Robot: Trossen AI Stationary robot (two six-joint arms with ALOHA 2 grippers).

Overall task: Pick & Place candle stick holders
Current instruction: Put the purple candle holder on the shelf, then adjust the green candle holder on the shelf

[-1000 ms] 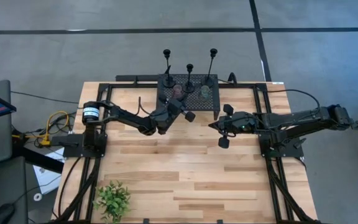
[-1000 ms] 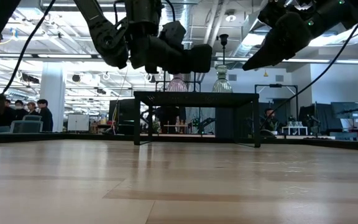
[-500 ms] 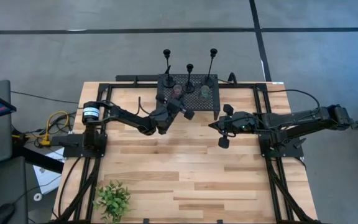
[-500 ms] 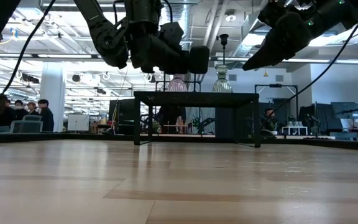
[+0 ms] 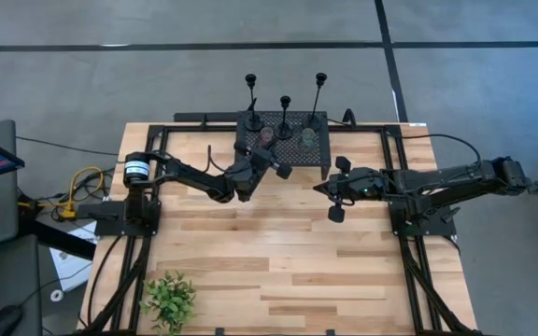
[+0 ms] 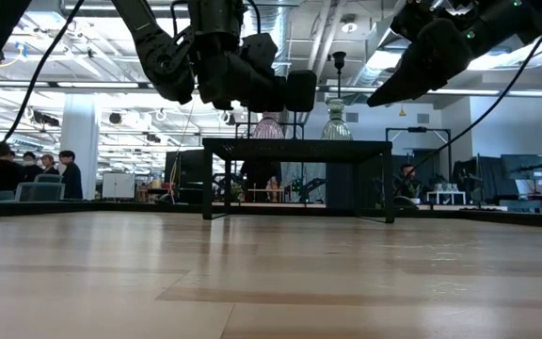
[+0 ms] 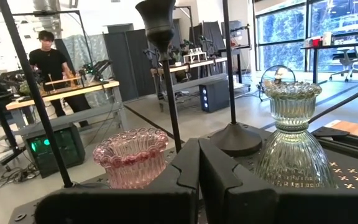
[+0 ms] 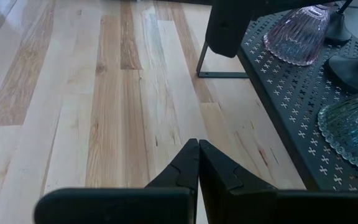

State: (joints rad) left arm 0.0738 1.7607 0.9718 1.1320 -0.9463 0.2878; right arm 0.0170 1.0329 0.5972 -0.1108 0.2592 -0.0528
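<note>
Three slim black candlesticks [image 5: 250, 101] [image 5: 285, 114] [image 5: 318, 98] stand upright by their round bases on a black perforated rack [image 5: 292, 147] at the table's far edge. My left gripper [image 5: 267, 159] is shut and empty, just before the rack's near left part. In its wrist view [image 7: 197, 155] it points at the middle candlestick's stem [image 7: 171, 99]. My right gripper [image 5: 318, 187] is shut and empty, above the table near the rack's near right corner. It also shows in its wrist view [image 8: 197, 146].
A pink glass holder [image 7: 131, 155] and a clear glass holder [image 7: 289, 143] stand on the rack in front of the candlesticks. A small leafy plant [image 5: 169, 301] sits at the table's near left corner. Bare wood lies between the rack and the near edge. People stand in the room behind.
</note>
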